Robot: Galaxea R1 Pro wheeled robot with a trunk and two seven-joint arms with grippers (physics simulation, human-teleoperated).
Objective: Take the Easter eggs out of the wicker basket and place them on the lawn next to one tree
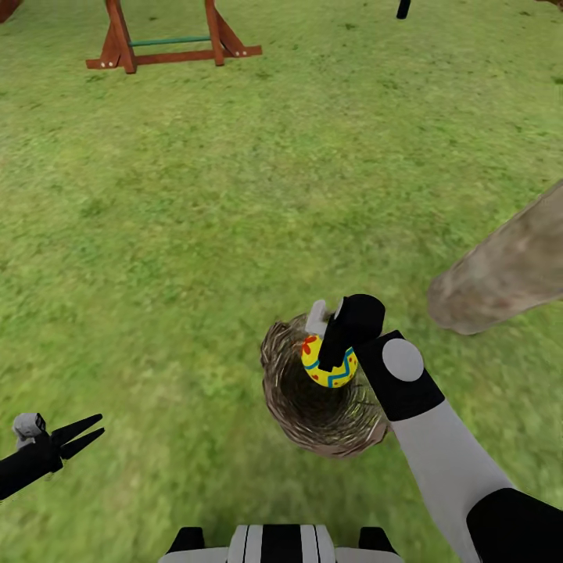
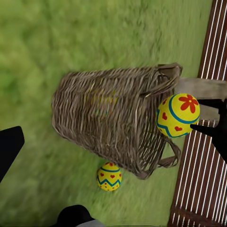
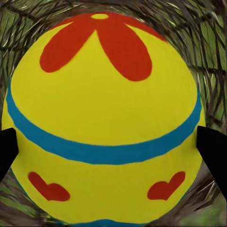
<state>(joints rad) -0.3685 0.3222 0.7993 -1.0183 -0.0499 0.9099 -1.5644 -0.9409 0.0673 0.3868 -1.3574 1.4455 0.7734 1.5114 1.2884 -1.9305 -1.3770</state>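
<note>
The lawn (image 1: pixel 234 195) stretches out to a wooden play set (image 1: pixel 168 35) cut off by the frame's top edge, and a pale tree trunk (image 1: pixel 508 270) leans in from the right. The wicker basket (image 1: pixel 313 407) sits on the grass near the trunk, its inside mostly dark. The right gripper (image 1: pixel 332 356) is clamped on a flowered egg (image 1: pixel 328 367) at the basket's mouth, a second egg (image 2: pixel 109 176) lies on the grass beside the basket, and the left gripper (image 1: pixel 82 434) hangs with fingers apart, holding nothing.
</note>
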